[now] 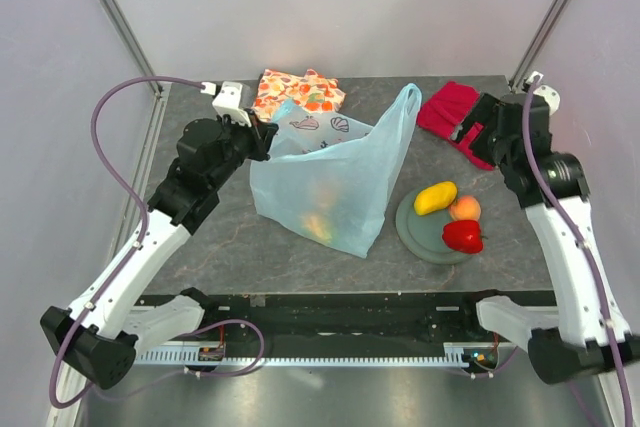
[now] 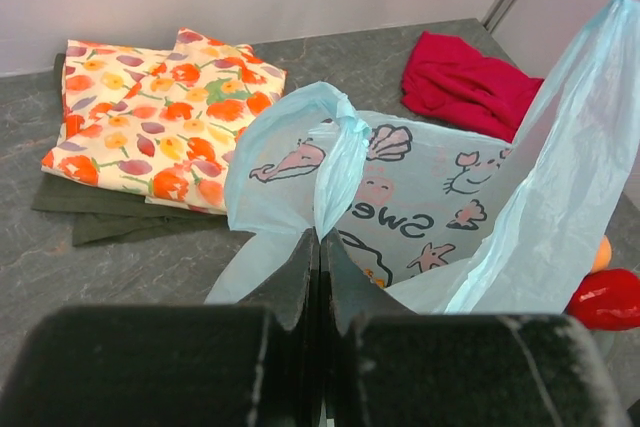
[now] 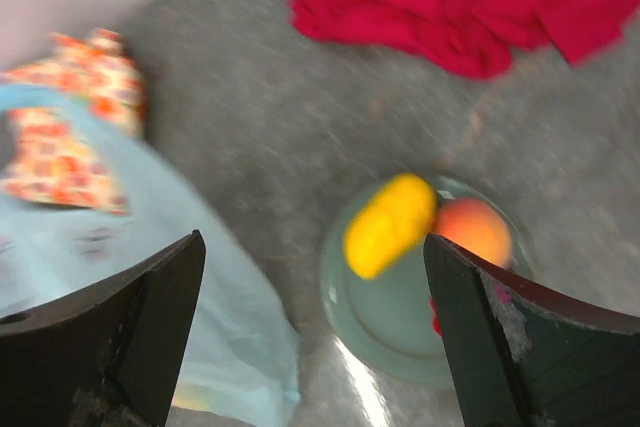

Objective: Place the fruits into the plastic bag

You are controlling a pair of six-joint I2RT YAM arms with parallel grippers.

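your left jaws are clenched on a loop handle (image 2: 338, 152) of the thin translucent light-blue plastic bag (image 1: 330, 182), standing on the tabletop (image 1: 220, 237); right jaws gape near the grey-green round plate (image 1: 415, 234) holding yellow mango piece (image 1: 435, 197), orange peach (image 1: 465, 209), glossy red pepper piece (image 1: 462, 235). with one handle lifted, the mouth may sag and fruit bounce off.

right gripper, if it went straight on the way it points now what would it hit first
Most likely the near side of the light-blue bag or the bare tabletop beside it, ahead of the open right gripper; blur leaves depth unsure.
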